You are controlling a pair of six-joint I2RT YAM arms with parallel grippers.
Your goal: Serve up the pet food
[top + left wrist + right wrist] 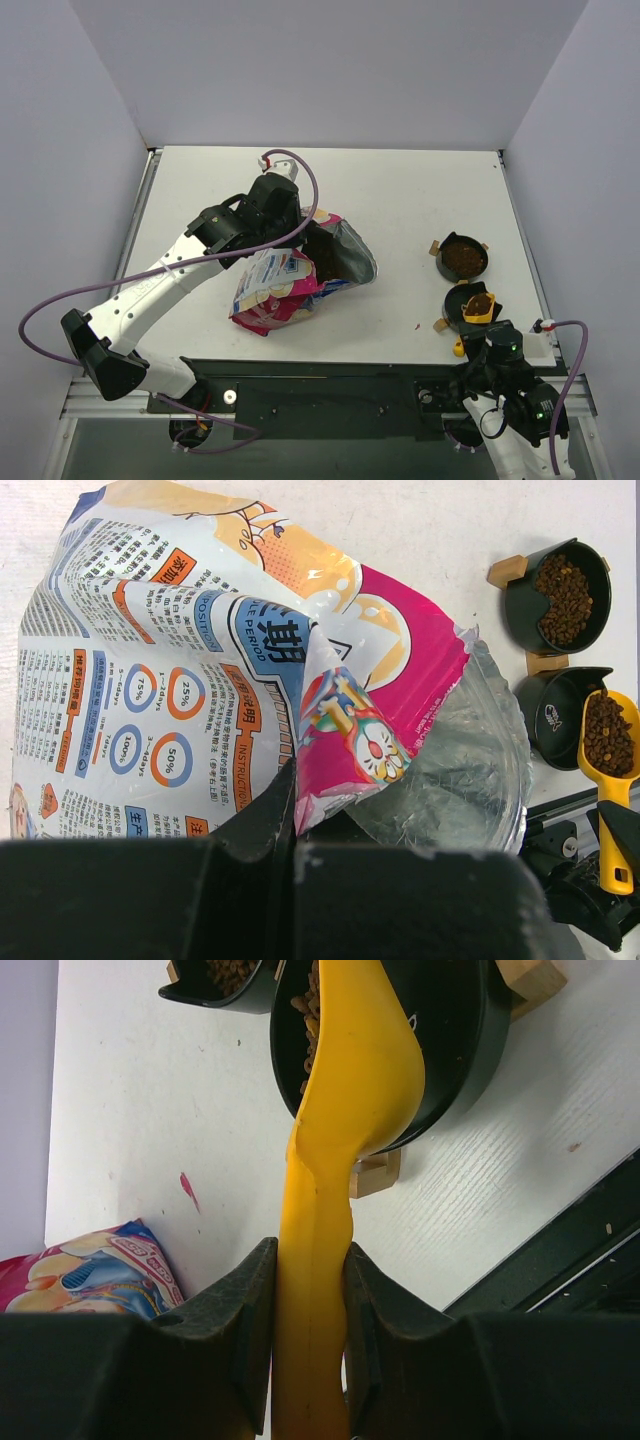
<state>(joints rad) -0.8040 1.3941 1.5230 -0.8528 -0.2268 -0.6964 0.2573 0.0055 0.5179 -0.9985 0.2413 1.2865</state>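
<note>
Top external view: over on the left, the left fingers (pixel 260 825) are pressed together, pinching the open rim of the printed bag (pixel 275 290) lying on the surface (pixel 400 190). Moving right, pet food (pixel 463 261) sits in the far bowl (pixel 441 262). More loads the yellow scoop (pixel 480 306), whose handle the right fingers (pixel 240 1310) clamp over the near bowl (pixel 452 312).

This is a robotics lab test cell. A white worktop (pixel 420 190) is boxed in on three sides by plain pale walls (pixel 330 70). A metal frame (pixel 330 398) runs along its near edge, where the left arm (pixel 150 290) and right arm (pixel 515 400) are mounted, trailing loose purple cables (pixel 70 296). The props look staged: a printed bag (pixel 180 680), a yellow scoop (pixel 614 830), and black bowls (pixel 522 608) of pet food (pixel 565 590) with wooden blocks (pixel 506 570) against them.
</note>
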